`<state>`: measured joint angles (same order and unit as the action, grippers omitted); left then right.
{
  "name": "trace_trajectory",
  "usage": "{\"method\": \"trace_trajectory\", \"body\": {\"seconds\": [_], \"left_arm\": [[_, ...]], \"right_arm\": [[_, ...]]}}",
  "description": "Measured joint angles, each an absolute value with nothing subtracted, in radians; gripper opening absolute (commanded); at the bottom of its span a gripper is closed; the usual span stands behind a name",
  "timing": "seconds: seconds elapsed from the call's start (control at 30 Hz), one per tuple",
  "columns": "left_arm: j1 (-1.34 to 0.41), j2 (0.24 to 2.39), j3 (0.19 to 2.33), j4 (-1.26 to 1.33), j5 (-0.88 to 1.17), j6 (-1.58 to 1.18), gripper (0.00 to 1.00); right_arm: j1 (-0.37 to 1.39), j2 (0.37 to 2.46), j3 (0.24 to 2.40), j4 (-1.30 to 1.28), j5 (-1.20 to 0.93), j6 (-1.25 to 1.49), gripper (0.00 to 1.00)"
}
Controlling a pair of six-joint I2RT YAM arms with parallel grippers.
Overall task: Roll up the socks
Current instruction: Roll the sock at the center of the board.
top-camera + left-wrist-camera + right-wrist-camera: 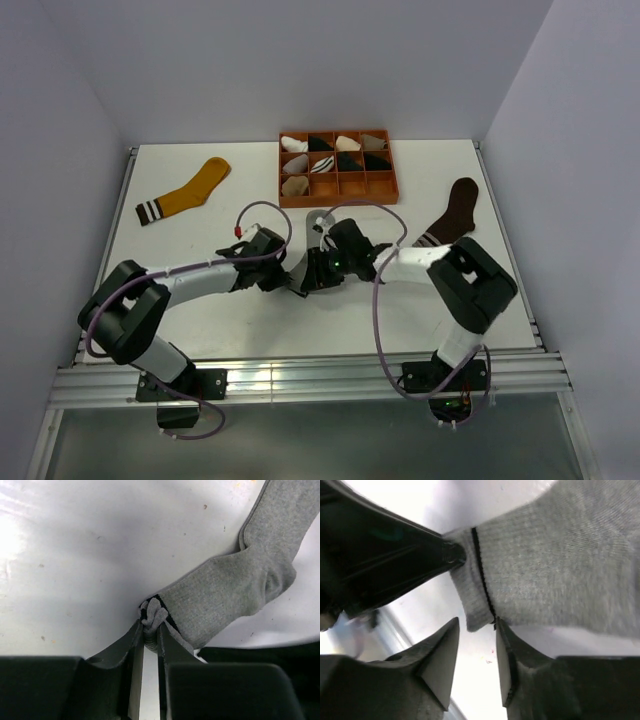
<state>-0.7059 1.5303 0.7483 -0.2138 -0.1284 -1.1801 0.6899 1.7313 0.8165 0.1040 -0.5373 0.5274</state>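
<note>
left fingers (131, 645) pinch grey sock (225, 595) cuff; orange tray (340, 201), brown sock (458, 210) beyond.

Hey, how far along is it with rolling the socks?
Several look rolled already, in the orange tray. In hand: the left gripper pinches the grey sock by its cuff, with the right gripper open beside it. Left: that roll, then the yellow sock and the brown sock, both lying flat.
</note>
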Motion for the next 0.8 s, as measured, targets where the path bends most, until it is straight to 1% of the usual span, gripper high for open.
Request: {"method": "trace_trajectory", "body": {"seconds": [0.17,0.33,0.43,0.57,0.8], "left_arm": [[-0.706,1.589,0.839,-0.292,-0.129,-1.127,0.0],[-0.707,1.638,0.917,-0.363,-0.129,-1.073,0.0],[-0.707,1.657,0.945,-0.382,-0.128,-1.053,0.0],[-0.706,1.669,0.96,-0.39,-0.124,-1.032,0.0],[-0.706,1.675,0.968,-0.395,-0.118,-1.01,0.0]], "right_arm": [[0.834,1.559,0.741,0.113,-0.187,0.435,0.45],[1.012,1.495,0.706,0.151,0.115,0.337,0.44],[1.077,1.496,0.705,0.171,0.217,0.291,0.45],[1.114,1.527,0.706,0.199,0.308,0.25,0.45],[1.142,1.634,0.728,0.202,0.391,0.198,0.44]]}}
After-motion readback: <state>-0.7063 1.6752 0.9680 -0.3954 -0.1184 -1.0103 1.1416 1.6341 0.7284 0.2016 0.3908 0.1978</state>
